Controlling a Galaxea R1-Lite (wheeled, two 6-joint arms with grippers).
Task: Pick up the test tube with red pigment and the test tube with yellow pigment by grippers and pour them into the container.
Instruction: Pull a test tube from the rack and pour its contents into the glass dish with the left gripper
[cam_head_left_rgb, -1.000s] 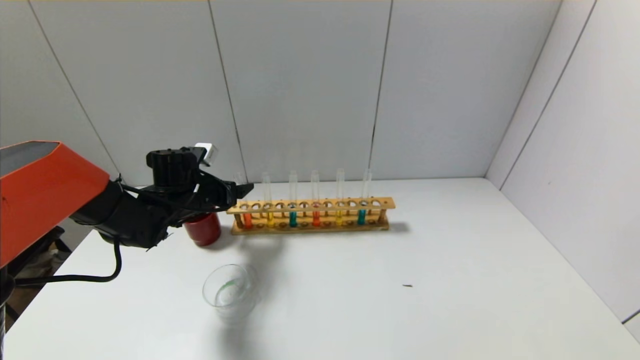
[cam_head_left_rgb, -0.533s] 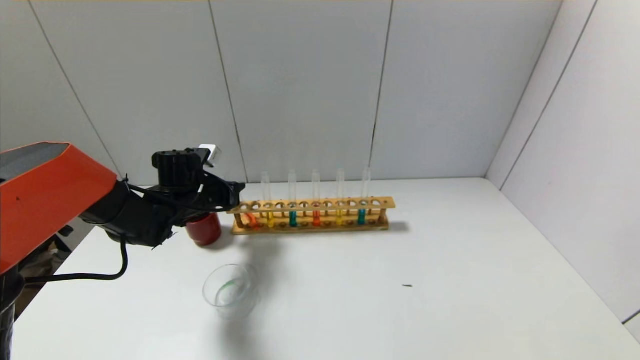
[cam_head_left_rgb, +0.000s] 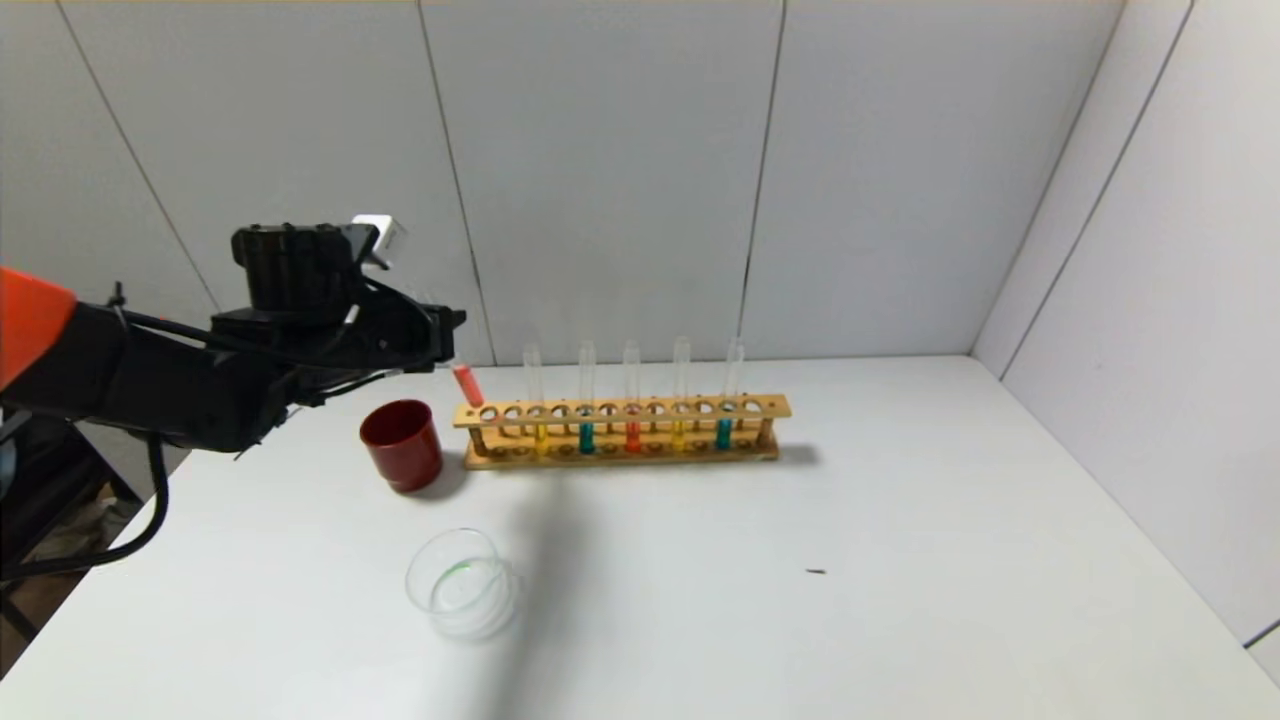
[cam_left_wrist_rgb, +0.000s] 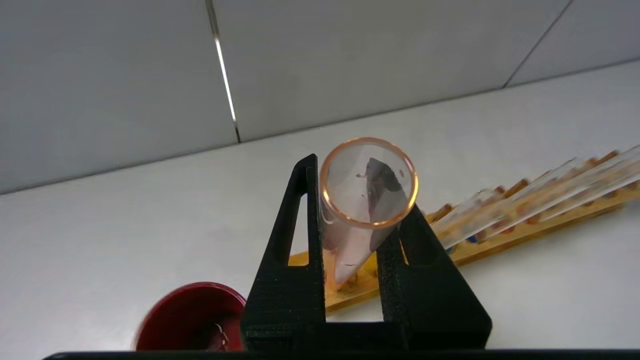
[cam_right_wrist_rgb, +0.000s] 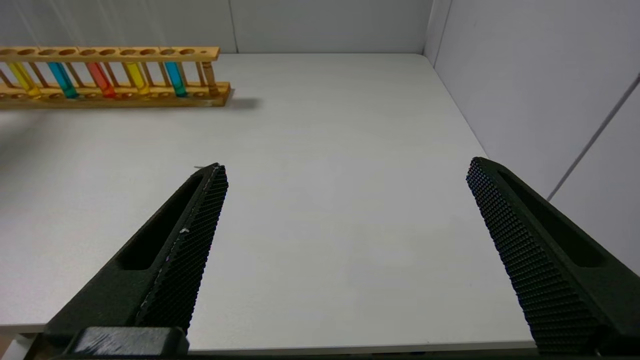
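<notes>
My left gripper (cam_head_left_rgb: 448, 338) is shut on the test tube with red pigment (cam_head_left_rgb: 467, 385) and holds it tilted in the air, just above the left end of the wooden rack (cam_head_left_rgb: 620, 410). In the left wrist view the tube's open mouth (cam_left_wrist_rgb: 367, 182) sits between the black fingers (cam_left_wrist_rgb: 295, 280). A test tube with yellow pigment (cam_head_left_rgb: 540, 432) stands in the rack, and its twin (cam_head_left_rgb: 680, 430) stands further right. The container, a clear glass dish (cam_head_left_rgb: 462, 585), sits on the table in front of the rack's left end. My right gripper (cam_right_wrist_rgb: 345, 170) is open and empty over the table's near right part.
A dark red cup (cam_head_left_rgb: 402, 445) stands left of the rack, under my left arm. The rack also holds two teal tubes (cam_head_left_rgb: 586, 435) and a purer red tube (cam_head_left_rgb: 632, 432). A wall panel (cam_head_left_rgb: 1150, 300) borders the table on the right. A small dark speck (cam_head_left_rgb: 815, 571) lies on the table.
My left gripper has risen and moved left, lifting the orange-red tube out of the rack's left end. The red cup, once partly hidden by the arm, now shows fully.
</notes>
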